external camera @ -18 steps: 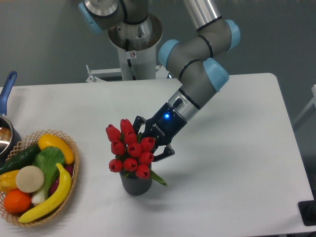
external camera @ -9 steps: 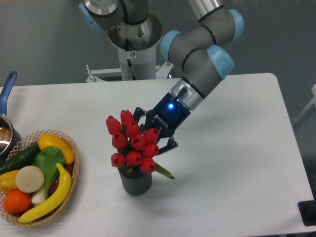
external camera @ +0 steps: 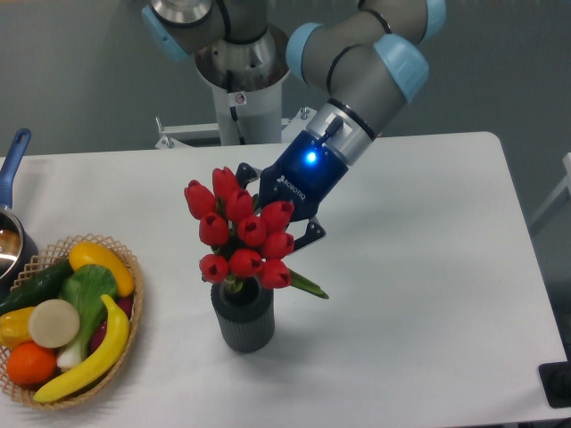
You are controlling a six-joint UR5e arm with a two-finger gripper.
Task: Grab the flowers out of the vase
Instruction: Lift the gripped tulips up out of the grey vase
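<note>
The flowers are a tied bunch of red tulip buds with green stems and one long green leaf sticking out to the right. My gripper is shut on the bunch from behind and to the right. The buds stand above the vase, a small dark grey ribbed pot near the table's front middle. The stem ends still reach into the vase's mouth. The fingertips are mostly hidden behind the buds.
A woven basket of fruit and vegetables sits at the front left. A pot with a blue handle stands at the left edge. The robot's base column rises behind the white table.
The gripper has risen with the flowers. The bunch has lifted partway out of the vase, so the rim and stems now show. The vase has not moved.
</note>
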